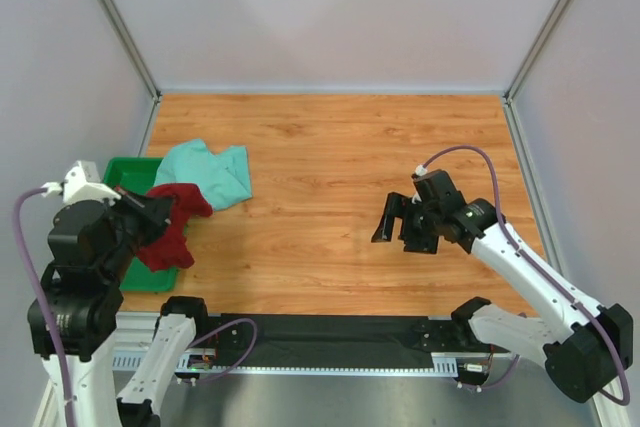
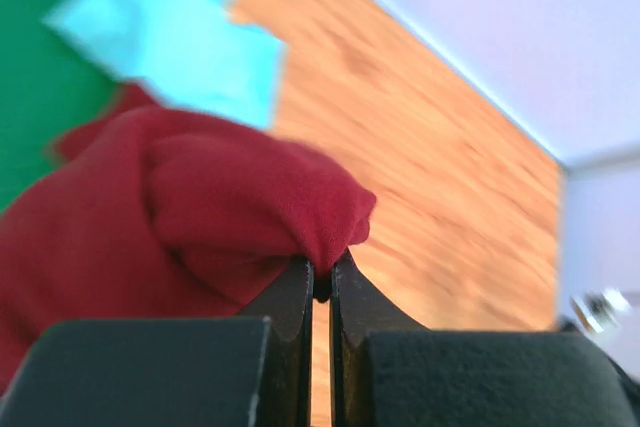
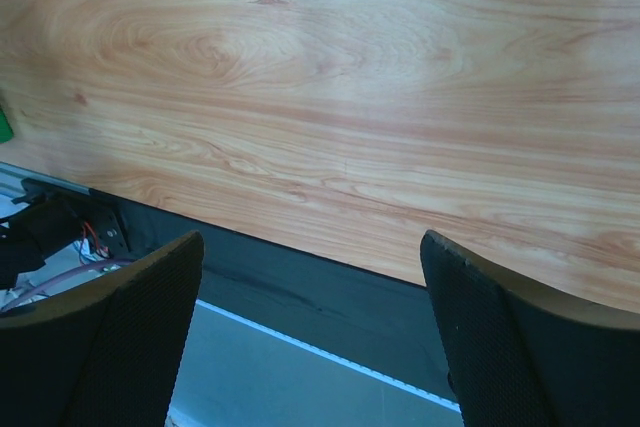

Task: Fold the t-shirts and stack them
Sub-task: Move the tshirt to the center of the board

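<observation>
Open wooden table [image 1: 330,137] lies before me, with room to pass across its middle and far side. On the left, the green tray [image 1: 125,172], mint t-shirt [image 1: 212,172] and maroon t-shirt [image 1: 172,237], pinched in my left gripper [image 2: 320,275], block the way.

colours | plain maroon cloth t-shirt [image 1: 172,235] | plain pale mint-teal cloth t-shirt [image 1: 212,172] | bright green plastic tray [image 1: 126,170] | orange-brown wooden table [image 1: 350,157], darker grain streaks | matte black left gripper [image 2: 322,272] | matte black right gripper [image 3: 310,245], fine dotted pads | white arm links [image 1: 530,277] | purple cables [image 1: 465,148] | pale lilac-grey walls [image 1: 330,17]
</observation>
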You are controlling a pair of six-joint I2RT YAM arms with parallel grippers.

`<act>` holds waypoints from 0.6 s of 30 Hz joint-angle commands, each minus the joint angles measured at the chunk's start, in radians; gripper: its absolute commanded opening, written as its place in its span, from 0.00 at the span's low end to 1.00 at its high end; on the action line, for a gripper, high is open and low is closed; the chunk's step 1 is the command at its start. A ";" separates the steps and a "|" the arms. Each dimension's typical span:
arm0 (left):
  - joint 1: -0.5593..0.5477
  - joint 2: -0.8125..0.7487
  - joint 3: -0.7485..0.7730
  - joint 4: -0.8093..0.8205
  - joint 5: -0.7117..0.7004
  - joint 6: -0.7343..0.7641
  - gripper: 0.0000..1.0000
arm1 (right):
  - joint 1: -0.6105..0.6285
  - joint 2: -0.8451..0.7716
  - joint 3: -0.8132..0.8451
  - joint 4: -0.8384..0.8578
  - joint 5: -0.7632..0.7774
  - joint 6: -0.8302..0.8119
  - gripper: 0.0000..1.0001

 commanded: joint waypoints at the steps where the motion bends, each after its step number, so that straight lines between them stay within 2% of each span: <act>1: -0.004 0.010 -0.154 0.290 0.436 -0.002 0.00 | -0.004 -0.057 -0.021 0.066 -0.011 0.043 0.91; 3: -0.049 0.011 -0.243 0.460 0.590 -0.061 0.00 | -0.004 -0.070 -0.035 0.083 0.006 0.040 0.91; 5: -0.139 0.049 -0.285 0.452 0.554 -0.036 0.00 | -0.004 -0.074 -0.032 0.088 0.030 0.038 0.91; 6: -0.280 0.066 -0.289 0.467 0.481 -0.022 0.00 | -0.004 -0.072 -0.029 0.089 0.035 0.038 0.91; 8: -0.437 0.146 -0.279 0.476 0.401 0.000 0.00 | -0.004 -0.051 -0.018 0.097 0.037 0.040 0.91; 9: -0.550 0.222 -0.282 0.498 0.405 0.007 0.00 | -0.004 -0.042 -0.014 0.098 0.038 0.037 0.91; 10: -0.586 0.265 -0.265 0.470 0.385 0.021 0.01 | -0.004 -0.022 -0.003 0.100 0.044 0.032 0.91; 11: -0.615 0.305 -0.250 0.452 0.385 0.033 0.17 | -0.004 -0.014 0.000 0.103 0.047 0.027 0.91; 12: -0.629 0.366 -0.237 0.433 0.345 0.052 0.42 | -0.004 -0.003 0.005 0.103 0.051 0.021 0.91; 13: -0.629 0.390 -0.210 0.409 0.308 0.069 0.62 | -0.004 0.006 0.011 0.101 0.055 0.012 0.92; 15: -0.616 0.445 -0.161 0.332 0.181 0.157 0.78 | -0.004 0.031 0.022 0.101 0.058 0.006 0.92; 16: -0.573 0.467 -0.118 0.324 0.164 0.188 0.87 | -0.004 0.038 0.025 0.104 0.058 0.000 0.92; 18: -0.506 0.537 -0.069 0.314 0.138 0.236 0.89 | -0.004 0.063 0.031 0.108 0.057 -0.014 0.92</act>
